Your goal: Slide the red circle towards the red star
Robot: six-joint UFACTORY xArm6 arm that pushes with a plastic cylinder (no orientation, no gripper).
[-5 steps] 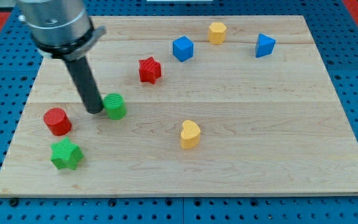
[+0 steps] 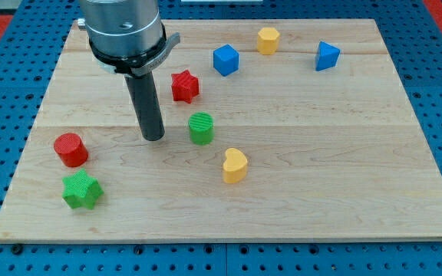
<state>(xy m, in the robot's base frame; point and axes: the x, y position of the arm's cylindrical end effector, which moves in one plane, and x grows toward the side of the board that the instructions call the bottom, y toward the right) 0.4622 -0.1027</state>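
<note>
The red circle (image 2: 70, 149) lies near the board's left edge. The red star (image 2: 184, 86) sits up and to the right of it, in the upper middle. My tip (image 2: 153, 138) rests on the board between them, well right of the red circle and below-left of the red star, touching neither. A green circle (image 2: 201, 127) stands a little to the right of my tip, with a gap between them.
A green star (image 2: 80, 190) lies just below the red circle. A yellow heart (image 2: 235, 165) sits below-right of the green circle. A blue cube (image 2: 225, 59), a yellow block (image 2: 267, 40) and a blue block (image 2: 327, 55) line the top.
My tip has moved right. The green circle has slid right, from beside the tip to below the red star. The red circle has not moved.
</note>
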